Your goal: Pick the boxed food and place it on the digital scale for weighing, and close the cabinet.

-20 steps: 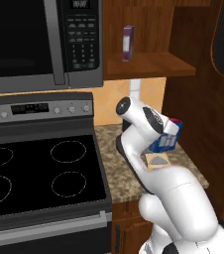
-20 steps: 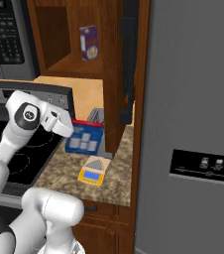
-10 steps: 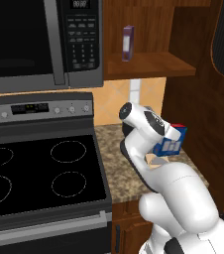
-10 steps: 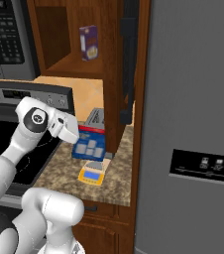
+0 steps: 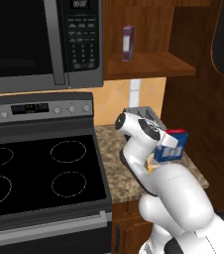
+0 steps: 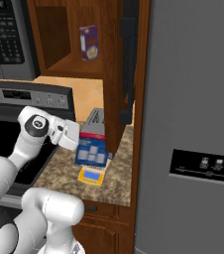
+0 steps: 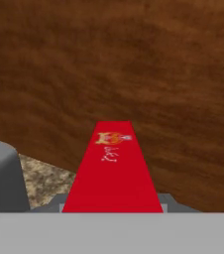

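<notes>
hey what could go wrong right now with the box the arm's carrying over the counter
The boxed food hangs in the claw just above the small digital scale, so it could land off the plate or tip. The toaster and the wooden side panel are close by; a swing could clip either.

Bench (image 6: 116,181), speckled granite: grey toaster (image 6: 95,120) at back, digital scale (image 6: 92,175) near front. Cabinet (image 5: 148,64) shelf: one purple box (image 5: 128,43).
</notes>
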Motion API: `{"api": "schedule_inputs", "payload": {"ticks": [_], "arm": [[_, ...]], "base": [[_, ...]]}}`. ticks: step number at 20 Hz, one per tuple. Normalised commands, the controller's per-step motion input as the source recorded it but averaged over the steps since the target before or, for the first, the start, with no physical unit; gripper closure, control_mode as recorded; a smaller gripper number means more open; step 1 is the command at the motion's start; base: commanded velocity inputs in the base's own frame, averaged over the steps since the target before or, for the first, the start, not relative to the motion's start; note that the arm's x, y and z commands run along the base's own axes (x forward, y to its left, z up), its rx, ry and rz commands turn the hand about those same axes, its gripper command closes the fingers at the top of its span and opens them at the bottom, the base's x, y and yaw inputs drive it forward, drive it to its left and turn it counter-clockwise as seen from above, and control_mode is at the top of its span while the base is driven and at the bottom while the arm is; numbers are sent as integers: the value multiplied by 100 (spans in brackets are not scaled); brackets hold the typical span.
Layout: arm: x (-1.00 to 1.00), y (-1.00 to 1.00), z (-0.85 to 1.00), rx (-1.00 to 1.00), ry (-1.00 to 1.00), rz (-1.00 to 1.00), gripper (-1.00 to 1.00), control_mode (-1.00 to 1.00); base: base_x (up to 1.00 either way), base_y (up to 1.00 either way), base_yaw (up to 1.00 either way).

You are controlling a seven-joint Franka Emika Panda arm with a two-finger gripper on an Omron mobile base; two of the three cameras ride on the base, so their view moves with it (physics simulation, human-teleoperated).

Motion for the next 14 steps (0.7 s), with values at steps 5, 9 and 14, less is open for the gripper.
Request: {"api": "schedule_inputs", "payload": {"ticks": [5, 9, 14], "arm": [[1, 0, -20, -6, 0, -6, 100, -100], [3, 8, -19, -7, -1, -3, 100, -100], [11, 19, -6, -2, -5, 0, 100, -100]], "base": [[0, 0, 0], [0, 0, 0], [0, 0, 0]]}}
